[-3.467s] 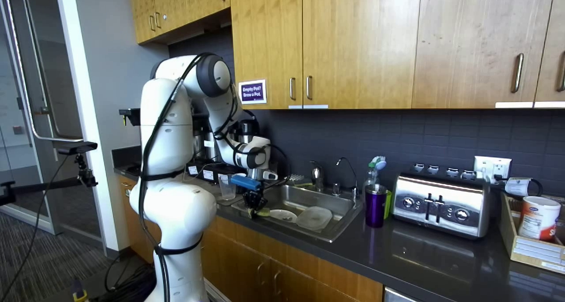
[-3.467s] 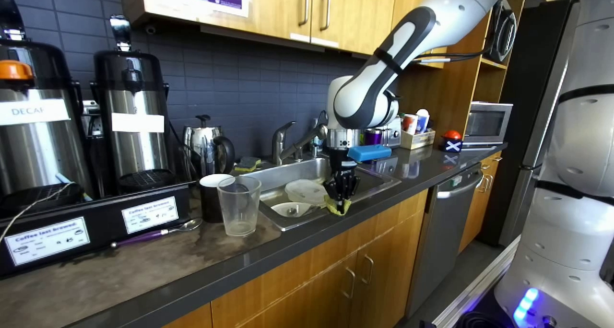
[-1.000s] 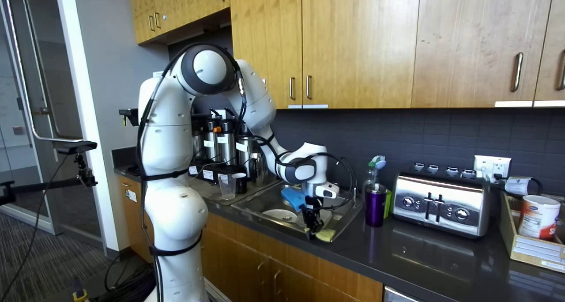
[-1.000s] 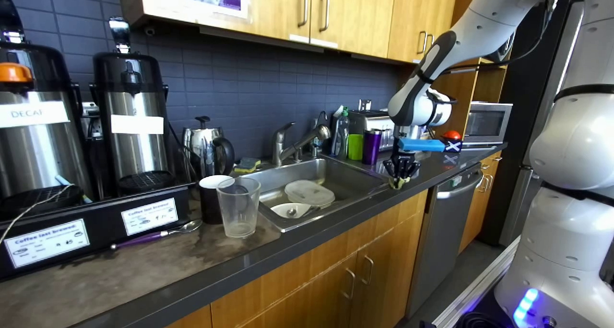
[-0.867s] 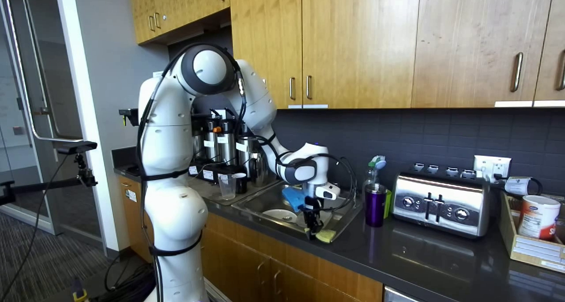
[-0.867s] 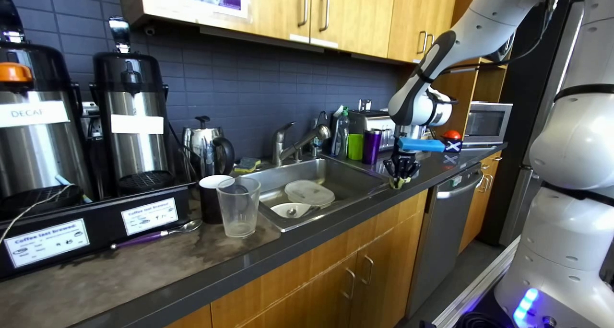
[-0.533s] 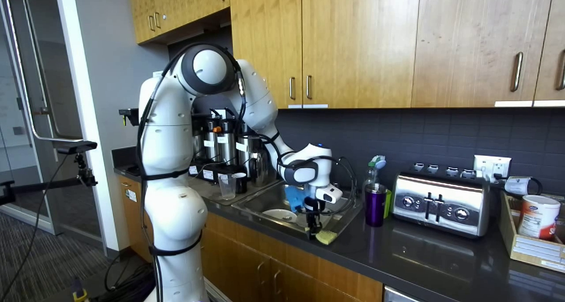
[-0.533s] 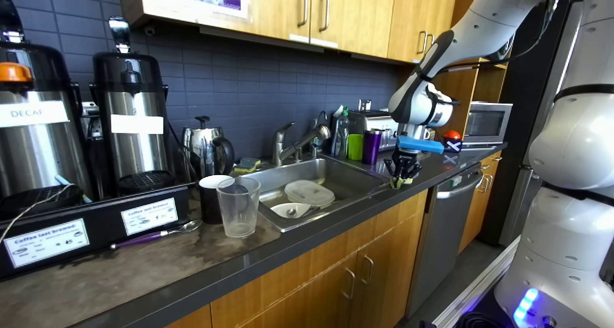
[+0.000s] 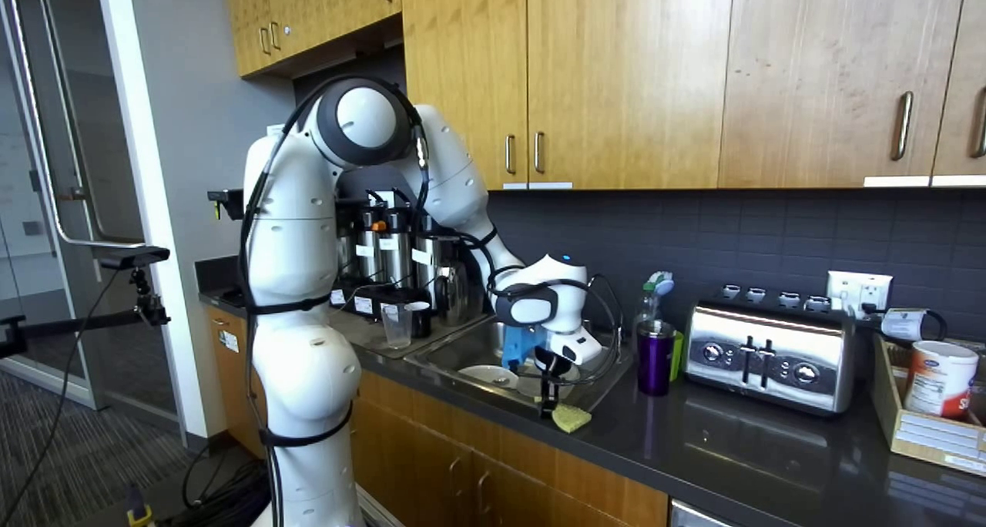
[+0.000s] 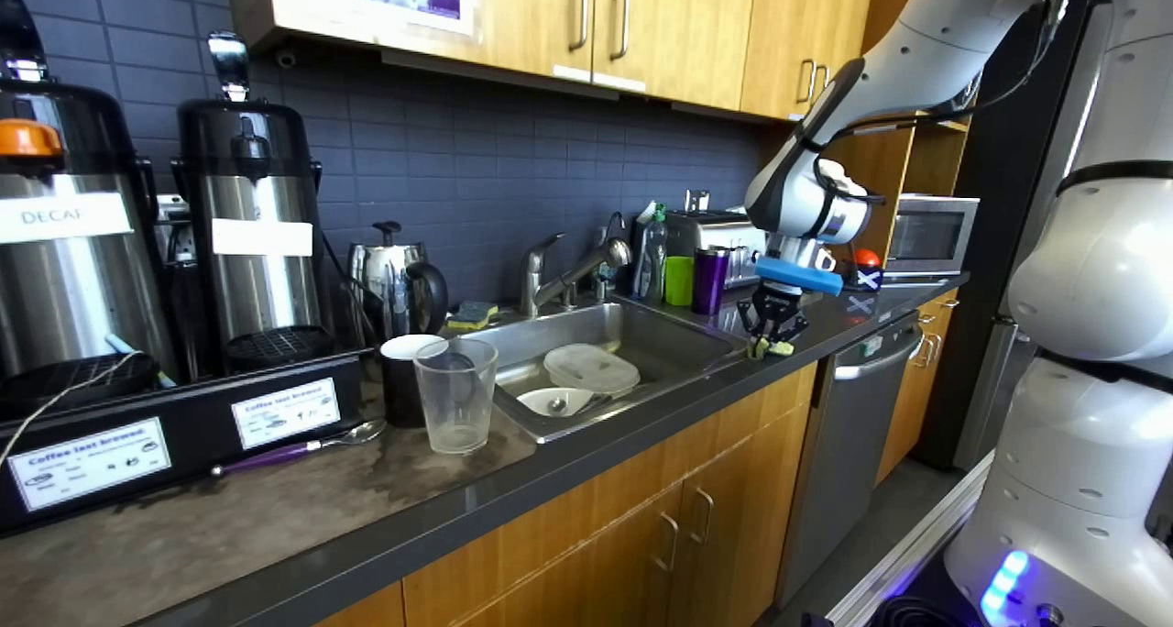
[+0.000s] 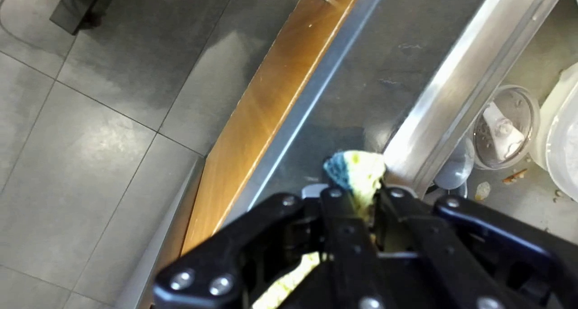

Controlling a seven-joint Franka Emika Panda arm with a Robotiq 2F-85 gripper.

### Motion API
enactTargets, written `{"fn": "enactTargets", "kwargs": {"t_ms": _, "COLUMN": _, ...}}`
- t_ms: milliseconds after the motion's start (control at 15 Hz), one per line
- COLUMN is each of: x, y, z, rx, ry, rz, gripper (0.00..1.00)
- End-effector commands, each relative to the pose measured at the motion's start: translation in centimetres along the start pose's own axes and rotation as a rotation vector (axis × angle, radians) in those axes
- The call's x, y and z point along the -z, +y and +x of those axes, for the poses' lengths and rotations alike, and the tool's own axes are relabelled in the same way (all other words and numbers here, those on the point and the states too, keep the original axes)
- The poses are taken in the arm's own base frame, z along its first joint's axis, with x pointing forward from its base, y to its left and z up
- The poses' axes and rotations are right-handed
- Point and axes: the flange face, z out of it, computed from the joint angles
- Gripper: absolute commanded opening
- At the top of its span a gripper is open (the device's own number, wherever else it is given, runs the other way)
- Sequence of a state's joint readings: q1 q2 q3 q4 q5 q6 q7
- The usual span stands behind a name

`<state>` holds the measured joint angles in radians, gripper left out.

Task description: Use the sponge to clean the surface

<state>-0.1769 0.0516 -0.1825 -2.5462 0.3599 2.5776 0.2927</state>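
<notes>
Evidently I'm clamping yellow-green sponge (image 9: pixel 571 417) between my jaws; wiping charcoal countertop (image 9: pixel 724 450) is likely calling for flat contact, even pressure, strokes skirting steel sink rim (image 11: pixel 467 69).

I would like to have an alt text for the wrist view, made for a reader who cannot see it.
Black robot fingers pinch a yellow and blue sponge over a dark countertop; whether it touches down is unclear. At right is a metal sink holding dishes, at left a wooden cabinet front and grey tiled floor.
</notes>
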Motion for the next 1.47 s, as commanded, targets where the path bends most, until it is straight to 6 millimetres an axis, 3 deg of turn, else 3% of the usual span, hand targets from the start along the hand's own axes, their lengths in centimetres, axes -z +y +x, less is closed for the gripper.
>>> {"fn": "enactTargets", "kwargs": {"t_ms": 0, "x": -2.6, "y": 0.3, "z": 2.2, "rx": -0.102, "ry": 0.036, "rz": -0.002, "gripper": 0.03}}
{"fn": "enactTargets", "kwargs": {"t_ms": 867, "x": -0.8, "y": -0.3, "z": 5.3, "rx": -0.214, "ry": 0.059, "rz": 0.035, "gripper": 0.03}}
{"fn": "enactTargets", "kwargs": {"t_ms": 1200, "x": -0.8, "y": -2.6, "z": 8.1, "rx": -0.217, "ry": 0.117, "rz": 0.042, "gripper": 0.03}}
{"fn": "enactTargets", "kwargs": {"t_ms": 1400, "x": -1.6, "y": -2.9, "z": 8.8, "rx": -0.235, "ry": 0.116, "rz": 0.040, "gripper": 0.03}}
